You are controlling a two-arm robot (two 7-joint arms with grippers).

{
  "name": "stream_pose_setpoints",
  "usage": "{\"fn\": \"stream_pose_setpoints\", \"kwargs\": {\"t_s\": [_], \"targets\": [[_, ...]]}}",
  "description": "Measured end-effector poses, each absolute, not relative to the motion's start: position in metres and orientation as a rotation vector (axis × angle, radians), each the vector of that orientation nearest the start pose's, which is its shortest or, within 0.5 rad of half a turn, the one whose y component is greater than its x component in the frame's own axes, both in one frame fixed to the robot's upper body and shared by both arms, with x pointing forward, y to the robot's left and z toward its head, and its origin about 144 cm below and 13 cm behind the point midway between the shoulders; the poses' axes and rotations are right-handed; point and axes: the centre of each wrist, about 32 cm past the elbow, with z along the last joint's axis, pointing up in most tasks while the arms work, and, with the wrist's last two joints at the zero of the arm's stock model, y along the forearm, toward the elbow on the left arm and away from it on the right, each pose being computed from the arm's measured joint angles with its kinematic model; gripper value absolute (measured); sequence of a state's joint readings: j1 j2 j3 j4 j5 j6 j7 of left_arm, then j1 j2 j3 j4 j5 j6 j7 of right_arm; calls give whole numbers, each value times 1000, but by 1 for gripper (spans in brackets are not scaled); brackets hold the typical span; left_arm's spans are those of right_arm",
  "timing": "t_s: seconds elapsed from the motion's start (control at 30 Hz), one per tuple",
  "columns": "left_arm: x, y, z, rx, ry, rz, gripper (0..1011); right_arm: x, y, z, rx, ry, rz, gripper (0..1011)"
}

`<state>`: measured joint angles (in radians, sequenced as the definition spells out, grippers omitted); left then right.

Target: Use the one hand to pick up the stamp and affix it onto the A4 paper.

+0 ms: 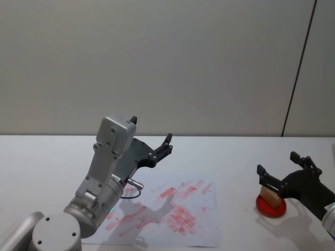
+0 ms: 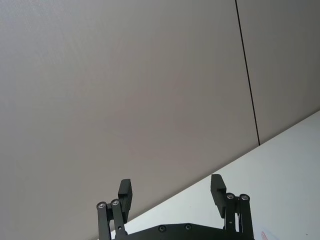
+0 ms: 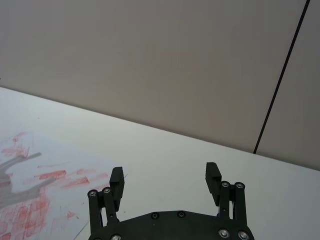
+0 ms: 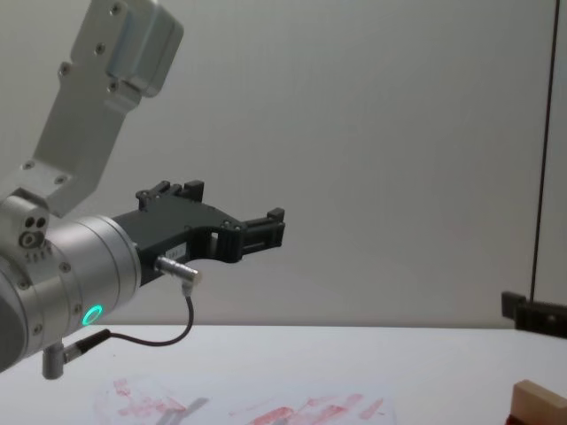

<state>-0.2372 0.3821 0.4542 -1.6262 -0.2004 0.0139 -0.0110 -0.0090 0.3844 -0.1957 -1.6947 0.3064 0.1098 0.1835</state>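
Right hand: my working jaws stand spread wide and hold nothing, pointing out across the desk.
Stamp: the tan block sits upright on its red base, just below my near jaw and not between the two.
Risk, grip: if I closed from this height I would likely catch air or clip the block's top edge and tip it; the jaws need to drop around it first.
Risk, carry: a shallow pinch could let the block twist or slip on the way over, leaving a skewed or smeared print.
A4 paper: flat on the desk, well apart to the left of my right jaws, already crowded with red marks.
Left hand: raised above the sheet's far side, jaws open and empty; I judge it could crowd my approach.
Desk: plain white.
Wall: pale grey panels beyond both jaws, one dark seam.
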Motion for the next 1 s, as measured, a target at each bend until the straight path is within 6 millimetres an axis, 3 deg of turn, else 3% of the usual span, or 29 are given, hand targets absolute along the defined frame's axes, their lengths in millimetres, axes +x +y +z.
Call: {"fn": "stream_pose_setpoints", "kwargs": {"t_s": [1.0], "targets": [[492,198,1204,61,-268,1124,1002,459,-273,1159,-191,62,-1117,1001]]}}
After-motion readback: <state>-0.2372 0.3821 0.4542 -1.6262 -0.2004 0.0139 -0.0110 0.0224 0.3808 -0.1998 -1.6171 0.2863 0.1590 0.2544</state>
